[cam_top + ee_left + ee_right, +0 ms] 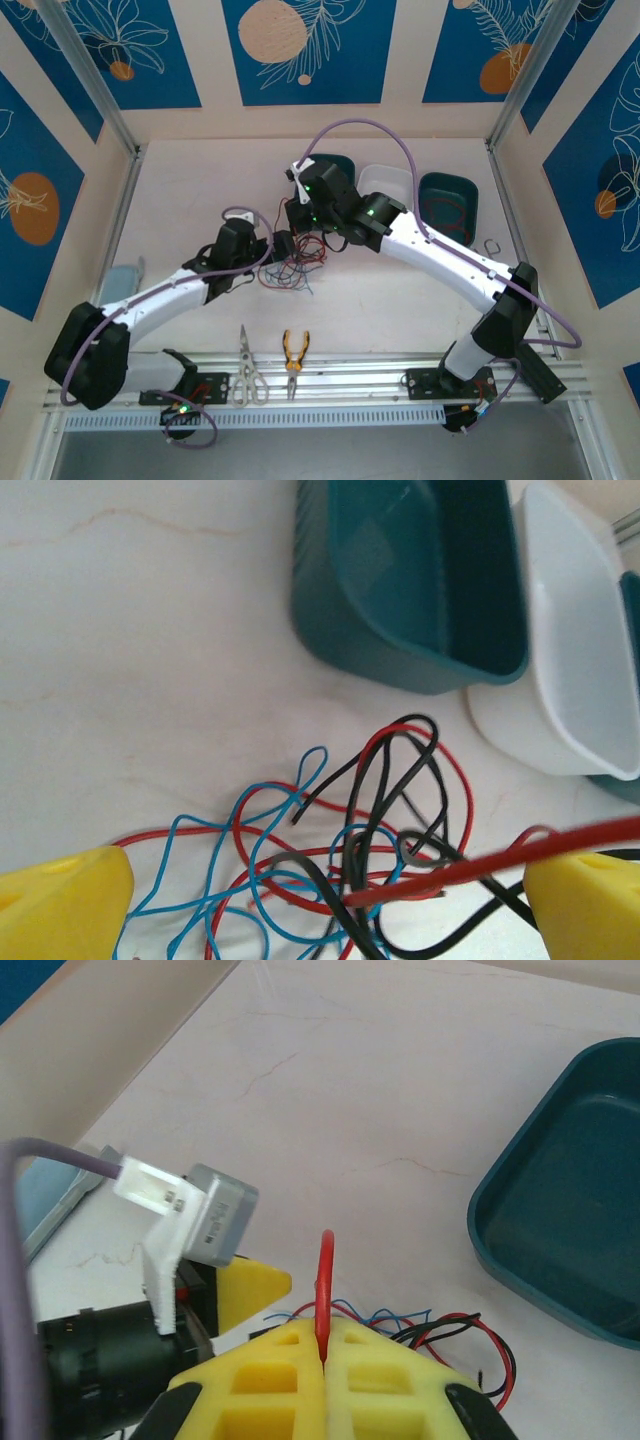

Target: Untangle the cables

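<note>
Two hand tools nearest: scissors [245, 372] and orange-handled pliers [294, 355], on the rail along the table's near edge.

Beyond them, toward the table's middle, the cables [290, 270]: a loose heap of thin red, blue and black wires, lying on the table.

Left tool [320, 910] low over the heap, spread fully apart and gripping nothing, one of its yellow fingers [60, 905] to each side of the wires.

Right tool [325, 1350] just beyond, pressed together on a single red cable [325, 1280], drawn taut out of the heap and crossing in front of the left tool.

Farther back, near the far edge: a teal bin [400, 650] and a white bin [560, 680]. Then a second teal bin [450, 177] toward the far right corner, with what looks like red wire inside.

Likely risks:
- Red strand apparently threaded through black and blue loops, so a hard pull apt to drag the whole heap along or cinch a knot rather than free it.
- Strand slipping from so thin a pinch.
- Open left tool closing on several wires at once.
</note>
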Motion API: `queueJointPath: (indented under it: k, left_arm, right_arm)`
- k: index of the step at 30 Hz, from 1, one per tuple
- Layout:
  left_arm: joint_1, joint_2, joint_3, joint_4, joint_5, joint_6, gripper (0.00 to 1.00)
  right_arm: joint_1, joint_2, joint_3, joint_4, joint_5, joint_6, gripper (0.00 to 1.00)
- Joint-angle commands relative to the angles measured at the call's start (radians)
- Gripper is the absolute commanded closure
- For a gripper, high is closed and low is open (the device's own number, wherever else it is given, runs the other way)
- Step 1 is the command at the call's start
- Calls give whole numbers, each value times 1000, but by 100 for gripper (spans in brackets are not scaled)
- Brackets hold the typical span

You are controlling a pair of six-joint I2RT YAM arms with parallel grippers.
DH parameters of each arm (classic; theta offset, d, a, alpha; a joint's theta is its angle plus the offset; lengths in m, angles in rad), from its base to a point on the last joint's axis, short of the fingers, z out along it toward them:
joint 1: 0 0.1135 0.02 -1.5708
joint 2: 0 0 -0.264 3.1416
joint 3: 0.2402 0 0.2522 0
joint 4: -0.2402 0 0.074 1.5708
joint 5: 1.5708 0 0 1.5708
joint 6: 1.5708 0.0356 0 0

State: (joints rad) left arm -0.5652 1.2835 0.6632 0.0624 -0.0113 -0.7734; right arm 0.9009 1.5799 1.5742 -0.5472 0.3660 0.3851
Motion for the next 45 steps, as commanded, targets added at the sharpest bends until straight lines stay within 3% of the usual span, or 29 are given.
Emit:
queueJointPath:
  k: [1,14,23,33,45]
  left_arm:
    - [3,26,-12,-6,7,-49,0]
    - [5,112,-70,34,-35,-100,0]
    - [5,125,-69,50,-32,-98,0]
    - [3,109,-65,31,-39,-76,0]
    - [5,15,-64,-18,-92,-36,0]
  right_arm:
    - [-3,-72,-6,46,0,-1,100]
    - [-5,-157,20,92,19,-64,100]
    - [-7,-153,135,91,29,-152,100]
    - [-4,-101,326,-15,44,-221,100]
    - [-68,-23,463,-150,192,-232,100]
